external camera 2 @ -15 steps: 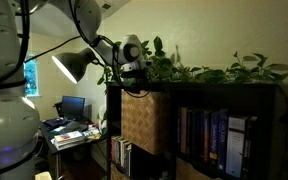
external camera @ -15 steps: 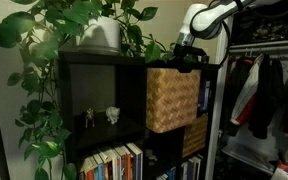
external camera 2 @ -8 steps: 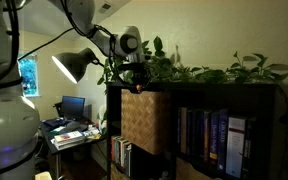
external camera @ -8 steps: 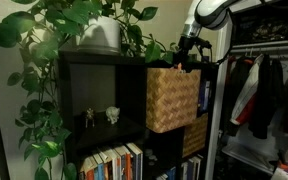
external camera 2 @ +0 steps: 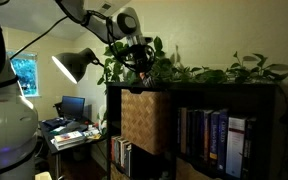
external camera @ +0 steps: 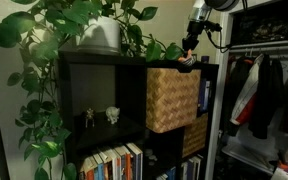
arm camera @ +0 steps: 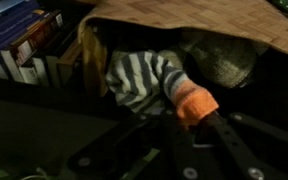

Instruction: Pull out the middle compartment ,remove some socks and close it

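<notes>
Gripper (external camera: pixel 189 52) is up from a second ago: it was down at the rim of the middle compartment (external camera: pixel 172 98) and now hangs clear above its top edge, the arm lifted with it. Same rise in the other exterior view (external camera 2: pixel 139 62).

Wrist view: jaws nearly closed, pinching the orange toe of a grey-and-white striped sock (arm camera: pixel 149 80). The rest of the sock trails back towards the wicker basket opening (arm camera: pixel 184 12). So the socks are in the grip and, as I read it, leaving the basket, not yet fully clear of it. In both exterior views the sock is small but visible at the jaws.

The compartment is pulled out, sticking forward of the black shelf unit (external camera: pixel 89 75) at its right end, above the dimmer woven basket (external camera: pixel 194 135). Book spines (arm camera: pixel 24 40) sit left of it in the wrist view.

Meaning: pull-out done, removal under way. Remaining: lift the sock free, set it down somewhere, then push the drawer back flush. Risk: the sock tail snags on the wicker rim, or the toe-only pinch slips.
</notes>
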Robot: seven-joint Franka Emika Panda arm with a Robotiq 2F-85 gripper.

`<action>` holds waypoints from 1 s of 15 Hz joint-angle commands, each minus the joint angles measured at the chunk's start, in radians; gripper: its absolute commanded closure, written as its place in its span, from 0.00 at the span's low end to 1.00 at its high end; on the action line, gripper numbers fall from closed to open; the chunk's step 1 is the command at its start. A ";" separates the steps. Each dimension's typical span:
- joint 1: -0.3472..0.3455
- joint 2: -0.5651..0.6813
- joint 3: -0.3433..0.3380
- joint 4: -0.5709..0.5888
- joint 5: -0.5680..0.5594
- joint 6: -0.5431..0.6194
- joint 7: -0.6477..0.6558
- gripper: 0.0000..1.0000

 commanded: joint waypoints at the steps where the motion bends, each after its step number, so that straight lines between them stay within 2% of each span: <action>1: -0.036 -0.007 0.014 0.053 -0.109 -0.020 0.053 0.91; 4: -0.062 0.023 0.016 0.082 -0.213 0.054 0.097 0.91; 8: -0.083 0.094 0.015 0.110 -0.293 0.172 0.147 0.91; 13: -0.088 0.202 0.004 0.144 -0.367 0.278 0.210 0.91; 15: -0.077 0.230 0.000 0.158 -0.380 0.286 0.219 0.92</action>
